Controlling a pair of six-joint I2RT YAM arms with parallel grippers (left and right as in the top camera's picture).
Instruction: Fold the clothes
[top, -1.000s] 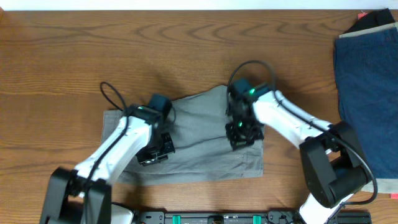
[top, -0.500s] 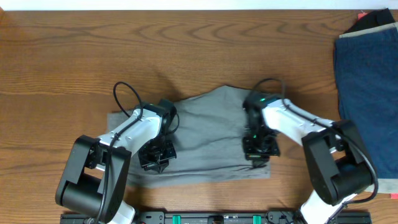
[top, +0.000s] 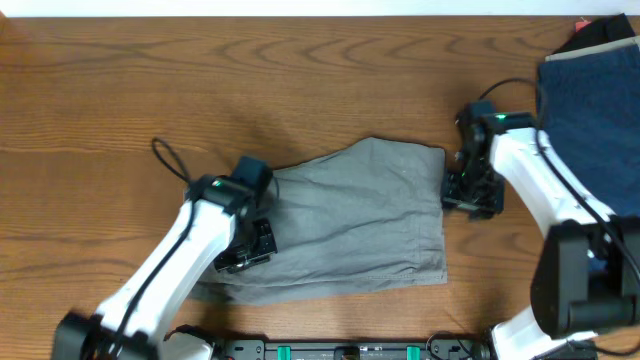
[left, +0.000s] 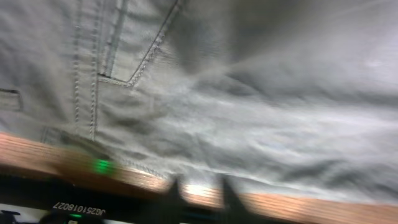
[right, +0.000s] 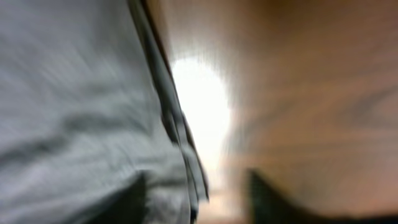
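While the light grey woven shorts (top: 350, 220) lie spread and slightly rumpled at the middle of the brown wooden counter (top: 300, 80), close to its near edge, your left claw (top: 245, 252) hangs over their left part, tips slightly parted, pinching nothing. Your right claw (top: 470, 195) sits at their right edge, spread, in a blurred wrist view. A dark blue cloth garment (top: 590, 130) lies at the far right corner.

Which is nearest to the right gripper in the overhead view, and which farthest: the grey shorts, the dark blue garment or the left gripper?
From the right gripper:
1. grey shorts, their edge right beside it, toward the table's middle.
2. dark blue garment, at the table's right end.
3. left gripper, over the far side of the shorts.
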